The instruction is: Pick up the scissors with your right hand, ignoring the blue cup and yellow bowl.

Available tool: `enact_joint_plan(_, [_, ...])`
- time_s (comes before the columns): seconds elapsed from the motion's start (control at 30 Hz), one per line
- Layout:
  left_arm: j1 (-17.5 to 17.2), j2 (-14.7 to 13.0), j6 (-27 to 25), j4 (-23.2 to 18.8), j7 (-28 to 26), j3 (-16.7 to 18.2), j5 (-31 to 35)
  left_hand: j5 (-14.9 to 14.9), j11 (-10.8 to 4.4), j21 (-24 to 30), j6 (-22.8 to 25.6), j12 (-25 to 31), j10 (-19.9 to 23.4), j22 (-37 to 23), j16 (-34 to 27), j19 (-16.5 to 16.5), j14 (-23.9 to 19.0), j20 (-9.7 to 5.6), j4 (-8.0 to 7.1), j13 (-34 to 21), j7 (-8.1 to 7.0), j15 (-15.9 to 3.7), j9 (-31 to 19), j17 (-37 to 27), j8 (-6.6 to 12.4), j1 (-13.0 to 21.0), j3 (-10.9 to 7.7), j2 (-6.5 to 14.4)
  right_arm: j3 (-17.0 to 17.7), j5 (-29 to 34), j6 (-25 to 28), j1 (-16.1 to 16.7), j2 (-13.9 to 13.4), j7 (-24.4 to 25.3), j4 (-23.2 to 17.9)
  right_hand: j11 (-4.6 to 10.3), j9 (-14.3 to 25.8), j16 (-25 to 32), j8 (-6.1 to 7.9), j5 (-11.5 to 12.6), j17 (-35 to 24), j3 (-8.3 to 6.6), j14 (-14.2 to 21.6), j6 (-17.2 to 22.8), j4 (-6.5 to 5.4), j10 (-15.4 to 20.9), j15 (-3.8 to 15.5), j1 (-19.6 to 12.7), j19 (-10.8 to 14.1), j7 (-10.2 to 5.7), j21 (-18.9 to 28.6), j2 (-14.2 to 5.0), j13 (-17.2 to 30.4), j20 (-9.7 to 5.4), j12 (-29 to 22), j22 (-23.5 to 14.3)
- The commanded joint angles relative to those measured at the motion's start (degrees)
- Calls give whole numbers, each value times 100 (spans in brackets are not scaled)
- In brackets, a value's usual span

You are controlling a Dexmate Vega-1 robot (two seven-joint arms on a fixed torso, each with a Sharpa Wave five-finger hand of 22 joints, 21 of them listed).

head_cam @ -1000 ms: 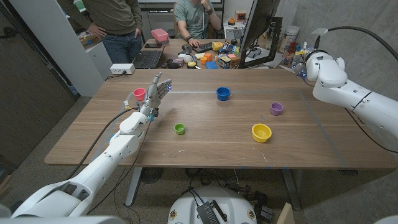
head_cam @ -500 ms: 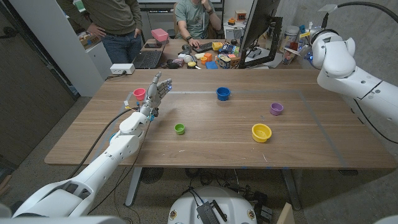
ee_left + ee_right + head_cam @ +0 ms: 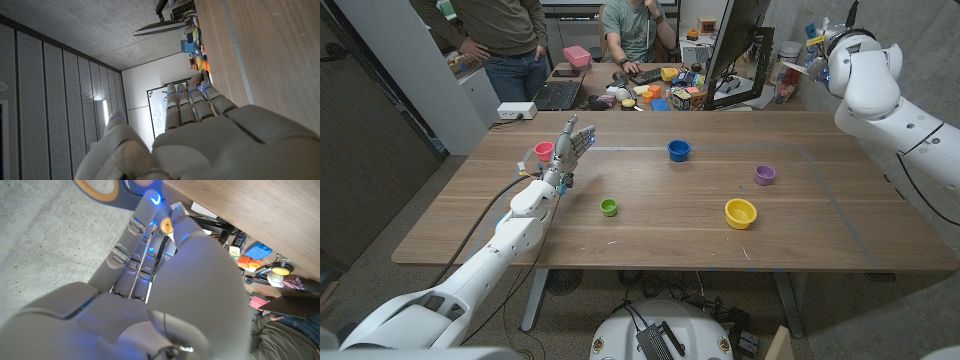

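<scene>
The scissors are in the right hand. In the right wrist view an orange handle loop sticks out past the fingertips, and an orange pivot sits between the fingers, which are curled around the tool. In the head view this hand is held high, beyond the table's far right corner. At that size the scissors cannot be made out in it.

Down and to the left of that hand, five small vessels stand on the table, all apart from one another. They are four cups and one bowl. The purple cup is nearest the hand and the yellow bowl stands just this side of it. Further left is the blue cup, then the green cup, and the pink cup is farthest away.

The left hand stands on edge just right of the pink cup. Its fingers are straight and side by side, and it holds nothing.

Two people are behind the table, one standing and one seated. One monitor stands just left of the right hand, and the labels on the clutter around it are too small to read.
</scene>
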State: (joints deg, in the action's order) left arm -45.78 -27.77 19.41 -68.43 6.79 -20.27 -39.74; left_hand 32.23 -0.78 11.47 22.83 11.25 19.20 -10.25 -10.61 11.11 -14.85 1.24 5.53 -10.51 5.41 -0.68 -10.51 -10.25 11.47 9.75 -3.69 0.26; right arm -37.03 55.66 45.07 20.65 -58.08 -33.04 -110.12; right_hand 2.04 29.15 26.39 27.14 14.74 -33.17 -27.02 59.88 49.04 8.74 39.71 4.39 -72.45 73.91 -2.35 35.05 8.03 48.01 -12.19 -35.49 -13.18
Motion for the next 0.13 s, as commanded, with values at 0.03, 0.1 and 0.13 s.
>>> enact_joint_plan(0.03, [-66,-63,15,-73,-4,54,-29,29,-16,15,61,23,20,-33,-38,5,11,22,13,-35,-5,6,-28,-25,21,27,23,60,134,352,-99,42,189,-239,-2,1,6,51,-3,4,-217,-41,652,35,-11,59,901,-536,-6,-16,53,-581,24,0,19,-20])
enact_joint_plan(0.1, [-74,-71,13,-79,2,65,-43,29,-16,16,59,24,22,-33,-37,6,14,17,13,-35,-4,8,-28,-25,20,28,24,61,138,394,-110,42,222,-269,8,5,5,56,-5,4,-231,-43,661,39,-11,62,904,-536,-10,-15,65,-585,19,-1,30,-21])
enact_joint_plan(0.13, [-74,-71,13,-79,2,65,-43,29,-19,13,60,25,26,-33,-37,0,14,22,13,-35,-3,8,-28,-25,20,29,25,61,149,405,-116,48,230,-276,10,9,9,60,-5,3,-237,-41,666,35,-9,64,906,-537,-12,-19,69,-584,17,-2,33,-21])
